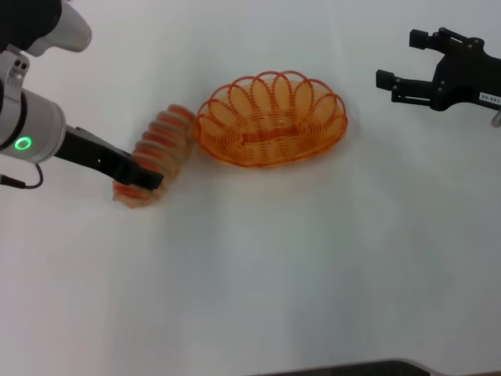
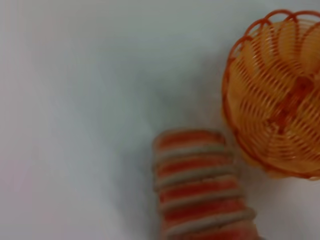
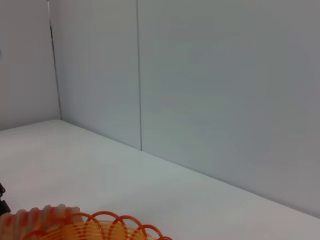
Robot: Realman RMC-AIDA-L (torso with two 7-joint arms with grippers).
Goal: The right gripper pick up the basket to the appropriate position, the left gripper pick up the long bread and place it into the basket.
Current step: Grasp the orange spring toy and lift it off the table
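The long bread (image 1: pixel 163 141), tan with orange ridged stripes, lies slanted just left of the basket (image 1: pixel 235 153), its far end by the rim. My left gripper (image 1: pixel 138 180) is closed across the bread's near end, one black finger over its top. The left wrist view shows the bread (image 2: pixel 200 185) close up beside the basket (image 2: pixel 277 105). The orange wire basket stands empty on the white table. My right gripper (image 1: pixel 401 59) is open and empty, held to the right of the basket. The right wrist view shows the basket rim (image 3: pixel 105 225) and the bread's end (image 3: pixel 40 217).
The white table (image 1: pixel 274 266) stretches bare in front of the basket and the bread. A grey panelled wall (image 3: pixel 200 90) stands behind the table. A dark edge (image 1: pixel 352 368) runs along the table's near side.
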